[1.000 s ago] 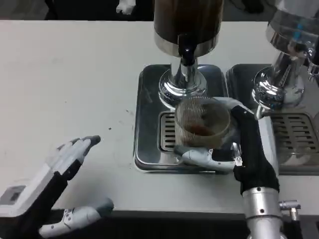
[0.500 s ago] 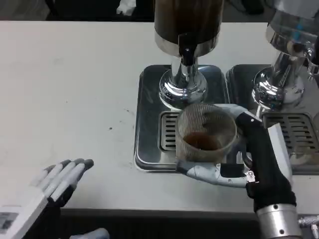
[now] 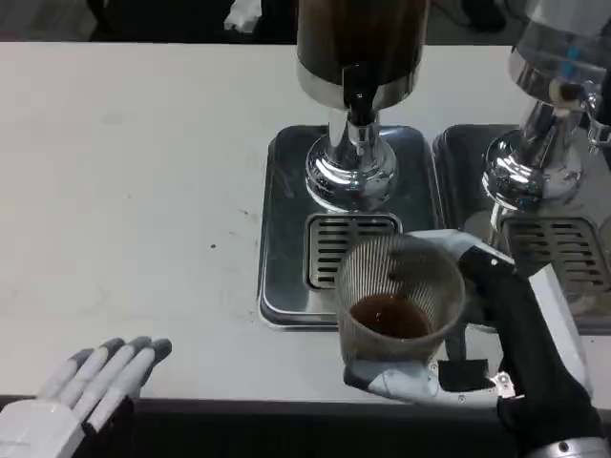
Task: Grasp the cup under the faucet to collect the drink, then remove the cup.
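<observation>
Back comes the cup [image 3: 399, 303], pulled away from the faucet [image 3: 360, 100] since a second ago and now hanging over the tray's [image 3: 286, 229] near rim, and the left hand [image 3: 91, 382] is dropping lower toward the bottom corner than it was.

Largest first: the table [image 3: 134, 172] is lying wide and white, with broad open room across its whole left half. The dispenser [image 3: 359, 57] is standing at the top centre, dark liquid showing in its tank, its chrome foot planted on the tray. A second dispenser [image 3: 549, 86] is sitting just beside it at the right edge on its own tray [image 3: 458, 153]. The grate [image 3: 334, 243] is lying uncovered behind the cup.

The right hand [image 3: 477, 334] is gripping the cup, fingers wrapped round its far side and thumb underneath at the front. The cup is sitting upright, ribbed and see-through, with brown drink pooled at the bottom.

The left hand is hovering over the table's near edge, fingers stretched out side by side, holding nothing.
</observation>
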Robot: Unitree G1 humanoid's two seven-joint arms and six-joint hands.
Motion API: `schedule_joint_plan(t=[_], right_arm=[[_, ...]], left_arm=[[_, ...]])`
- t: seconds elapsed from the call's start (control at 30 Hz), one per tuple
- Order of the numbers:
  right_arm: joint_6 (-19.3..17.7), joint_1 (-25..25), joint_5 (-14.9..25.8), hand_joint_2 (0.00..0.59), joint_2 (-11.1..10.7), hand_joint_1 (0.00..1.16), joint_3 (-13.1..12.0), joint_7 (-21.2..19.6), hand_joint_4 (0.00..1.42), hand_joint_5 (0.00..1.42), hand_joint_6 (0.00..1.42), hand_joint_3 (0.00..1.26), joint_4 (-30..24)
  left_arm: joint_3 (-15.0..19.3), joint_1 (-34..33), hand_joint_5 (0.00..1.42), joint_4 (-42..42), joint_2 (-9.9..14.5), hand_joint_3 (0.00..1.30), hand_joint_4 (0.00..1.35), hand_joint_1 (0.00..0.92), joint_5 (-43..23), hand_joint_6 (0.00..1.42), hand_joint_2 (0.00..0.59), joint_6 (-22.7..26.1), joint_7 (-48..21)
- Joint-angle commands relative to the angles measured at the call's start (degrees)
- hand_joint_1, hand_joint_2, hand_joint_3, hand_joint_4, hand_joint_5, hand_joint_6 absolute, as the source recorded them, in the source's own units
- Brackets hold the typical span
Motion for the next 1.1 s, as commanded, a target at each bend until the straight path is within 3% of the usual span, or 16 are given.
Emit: schedule_joint_plan(t=[0.03, 0.43, 0.73, 1.1], right_arm=[[-0.65, 2.1, 0.4, 0.138, -0.17, 1.03, 0.92, 0.81, 0.89, 0.94, 1.31, 0.79, -3.81], [0.09, 3.03, 0.75, 0.146, 0.64, 1.02, 1.6, 1.0, 0.89, 0.94, 1.31, 0.79, -4.53], [-0.77, 2.98, 1.74, 0.134, 0.95, 1.02, 0.76, 0.45, 0.89, 0.94, 1.31, 0.79, -3.97], [-2.33, 3.85, 1.47, 0.13, 2.18, 1.02, 1.17, -1.14, 0.89, 0.94, 1.31, 0.79, -2.96]], left_arm=[[-0.22, 0.82, 0.0, -1.16, -0.7, 0.0, 0.0, 0.0, 0.82, 0.0, 0.096, 0.7, 1.63], [-0.94, 1.1, 0.0, -1.89, -1.6, 0.0, 0.0, 0.0, 0.41, 0.0, 0.097, 1.75, 1.63], [-2.3, -0.28, 0.0, -2.39, -1.99, 0.0, 0.0, 0.0, -0.2, 0.0, 0.097, 3.1, 0.6], [-3.04, -1.79, 0.0, -2.84, -0.98, 0.0, 0.0, 0.0, -0.65, 0.0, 0.097, 3.86, 0.07]])
